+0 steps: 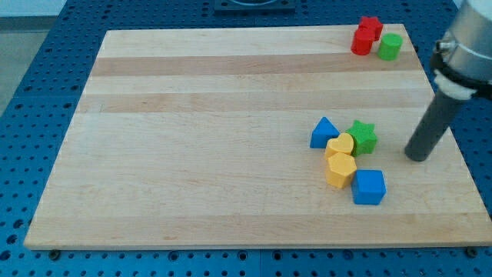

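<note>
Wooden board (192, 154) | your tip (418, 158): bare rod, no fingers, grasping nothing, just right of green star (362, 136) | cluster touching: blue triangle (324, 133), yellow heart (340, 145), yellow hexagon (340, 170), blue cube (369, 187) | top-right: two red blocks (366, 36), green cylinder (390, 46)

Board (231, 115): pale wood, lying on a blue perforated table (31, 92).

My tip (417, 158): down on the board at the right, touching no block; the green star (362, 136) is nearest, just to its left.

Right cluster: blue triangle (324, 133) to the left of the star; yellow heart (340, 145) between them, slightly nearer; yellow hexagon (340, 170) below the heart; blue cube (369, 187) nearest, touching the hexagon.

Far right corner: red star (371, 27), red cylinder (361, 42), green cylinder (390, 46), grouped closely, well apart from my tip.
</note>
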`<state>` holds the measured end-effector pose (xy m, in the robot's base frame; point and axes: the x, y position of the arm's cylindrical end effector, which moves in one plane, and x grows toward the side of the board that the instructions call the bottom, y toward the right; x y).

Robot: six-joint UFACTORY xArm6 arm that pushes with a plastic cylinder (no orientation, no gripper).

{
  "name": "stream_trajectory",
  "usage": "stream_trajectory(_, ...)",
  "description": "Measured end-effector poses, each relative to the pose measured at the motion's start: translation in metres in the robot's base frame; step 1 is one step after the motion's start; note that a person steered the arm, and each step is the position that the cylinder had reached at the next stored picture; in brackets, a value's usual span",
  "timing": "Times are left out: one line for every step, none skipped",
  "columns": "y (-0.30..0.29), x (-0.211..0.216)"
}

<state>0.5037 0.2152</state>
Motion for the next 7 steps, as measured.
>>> stream_trajectory(-0.047,0.006)
stream_trajectory(-0.073,0.008)
stream_trajectory(-0.074,0.002)
stream_trajectory(-0.074,-0.011)
stream_trajectory(-0.071,-0.025)
stream_trajectory(-0.063,-0.037)
stream_trajectory(-0.044,-0.046)
